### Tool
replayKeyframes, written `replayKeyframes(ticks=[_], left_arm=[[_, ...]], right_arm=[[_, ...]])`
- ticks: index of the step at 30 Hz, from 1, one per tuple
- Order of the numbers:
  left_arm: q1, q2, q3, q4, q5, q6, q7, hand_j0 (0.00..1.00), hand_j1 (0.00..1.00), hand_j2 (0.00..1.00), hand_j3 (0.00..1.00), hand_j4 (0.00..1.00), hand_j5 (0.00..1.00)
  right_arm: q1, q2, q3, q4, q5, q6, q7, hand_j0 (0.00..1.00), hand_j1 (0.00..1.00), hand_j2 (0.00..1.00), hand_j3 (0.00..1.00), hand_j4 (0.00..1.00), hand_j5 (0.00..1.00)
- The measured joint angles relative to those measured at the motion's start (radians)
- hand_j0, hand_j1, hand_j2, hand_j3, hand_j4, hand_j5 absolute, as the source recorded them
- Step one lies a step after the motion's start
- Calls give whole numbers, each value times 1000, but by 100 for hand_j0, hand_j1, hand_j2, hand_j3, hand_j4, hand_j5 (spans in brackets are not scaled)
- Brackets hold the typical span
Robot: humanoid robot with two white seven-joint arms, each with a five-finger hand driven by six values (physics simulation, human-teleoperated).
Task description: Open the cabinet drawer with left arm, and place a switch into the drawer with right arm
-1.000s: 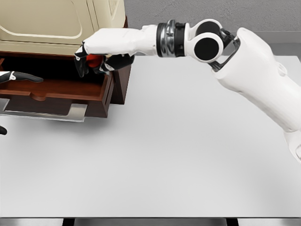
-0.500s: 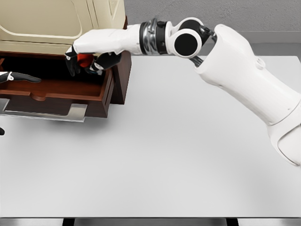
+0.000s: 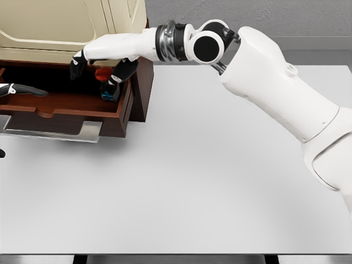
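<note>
The white right hand (image 3: 102, 60) hovers over the open dark-brown wooden drawer (image 3: 66, 107), its black-tipped fingers (image 3: 77, 65) spread and loosened around the small red-and-blue switch (image 3: 106, 85), mostly hidden beneath them. The left hand (image 3: 22, 89) is cut off; grip unclear.

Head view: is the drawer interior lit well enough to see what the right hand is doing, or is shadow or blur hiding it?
Head view: sharp, evenly lit, no glare on the white table. The drawer interior lies in shadow under the cabinet, so the red switch at the right hand shows only partly; the grip cannot be judged.
</note>
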Motion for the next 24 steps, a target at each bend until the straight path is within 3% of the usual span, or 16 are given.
replayKeyframes(ticks=[8, 14, 18, 24], left_arm=[[0, 0, 0, 0, -1, 0, 0, 100, 100, 100, 100, 100, 100], [0, 0, 0, 0, -1, 0, 0, 100, 100, 100, 100, 100, 100], [1, 0, 0, 0, -1, 0, 0, 100, 100, 100, 100, 100, 100], [13, -11, 7, 0, 0, 0, 0, 100, 100, 100, 100, 100, 100]], right_arm=[[-35, 86, 1, 67, 30, -1, 0, 83, 83, 83, 83, 83, 83], [-49, 93, 0, 62, 33, -1, 0, 98, 98, 98, 98, 98, 98], [-49, 40, -1, 9, 34, 3, 0, 100, 100, 100, 100, 100, 100], [-37, -131, -1, -184, 26, -1, 0, 100, 100, 100, 100, 100, 100]])
